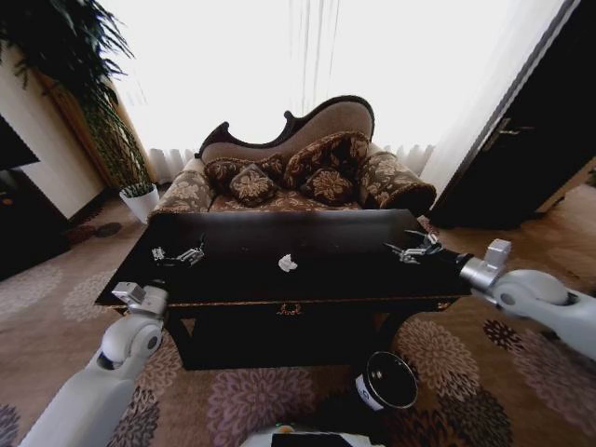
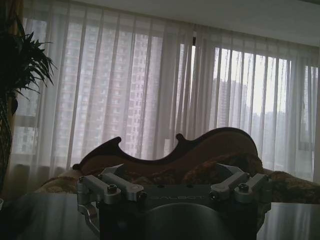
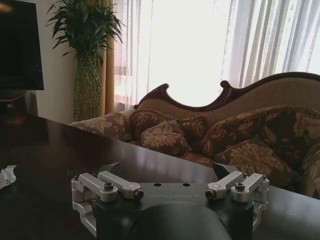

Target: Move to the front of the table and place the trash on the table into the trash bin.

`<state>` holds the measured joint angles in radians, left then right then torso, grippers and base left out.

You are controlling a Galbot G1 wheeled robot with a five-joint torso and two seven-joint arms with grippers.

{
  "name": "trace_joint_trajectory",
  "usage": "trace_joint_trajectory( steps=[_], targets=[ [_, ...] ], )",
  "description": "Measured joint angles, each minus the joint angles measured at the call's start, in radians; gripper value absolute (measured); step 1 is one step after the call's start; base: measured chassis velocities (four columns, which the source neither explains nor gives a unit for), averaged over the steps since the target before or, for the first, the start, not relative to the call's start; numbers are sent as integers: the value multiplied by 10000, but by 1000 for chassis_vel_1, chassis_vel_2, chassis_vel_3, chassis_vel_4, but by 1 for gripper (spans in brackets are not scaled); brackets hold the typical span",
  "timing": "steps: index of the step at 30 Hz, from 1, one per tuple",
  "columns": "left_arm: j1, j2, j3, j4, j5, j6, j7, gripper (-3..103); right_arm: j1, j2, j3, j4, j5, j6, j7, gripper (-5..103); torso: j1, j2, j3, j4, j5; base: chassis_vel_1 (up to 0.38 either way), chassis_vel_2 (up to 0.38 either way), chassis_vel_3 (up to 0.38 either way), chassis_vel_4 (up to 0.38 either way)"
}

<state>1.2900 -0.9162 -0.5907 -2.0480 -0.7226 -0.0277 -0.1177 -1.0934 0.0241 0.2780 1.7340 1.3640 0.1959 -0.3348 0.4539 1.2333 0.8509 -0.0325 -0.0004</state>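
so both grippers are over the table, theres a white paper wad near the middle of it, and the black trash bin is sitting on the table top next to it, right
Not quite. The trash bin is not on the table; the head view shows it on the carpet in front of the table, towards the robot's right. The rest holds: the left gripper and right gripper are over the table, and a white paper wad lies near its middle.

One worktop (image 1: 242, 244), carrying one crumpled white paper wad (image 1: 288, 264), between two claws: left claw (image 1: 180, 254), right claw (image 1: 411, 250). One black trash bin (image 1: 386, 381) on the carpet, nearer the right claw. One sofa (image 1: 307, 168) beyond both claws, one potted plant (image 1: 121, 140) past the left claw.
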Motion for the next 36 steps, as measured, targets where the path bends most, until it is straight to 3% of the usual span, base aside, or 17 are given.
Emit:
trace_joint_trajectory(
  steps=[8, 23, 36],
  targets=[
    [0, 0, 0, 0, 0, 1, 0, 100, 68, -147, 54, 50, 12, 22, 253, 100, 0, 0, 0, 1, -1, 0, 0, 0, 0],
    [0, 0, 0, 0, 0, 1, 0, 100, 3, 530, -253, -533, -816, 194, 274, 100, 0, 0, 0, 0, 0, 0, 0, 0, 0],
    [0, 0, 0, 0, 0, 1, 0, 100, -166, 2424, -506, -124, -2223, 359, 644, 100, 0, 0, 0, 1, 1, 0, 0, 0, 0]
  ],
)
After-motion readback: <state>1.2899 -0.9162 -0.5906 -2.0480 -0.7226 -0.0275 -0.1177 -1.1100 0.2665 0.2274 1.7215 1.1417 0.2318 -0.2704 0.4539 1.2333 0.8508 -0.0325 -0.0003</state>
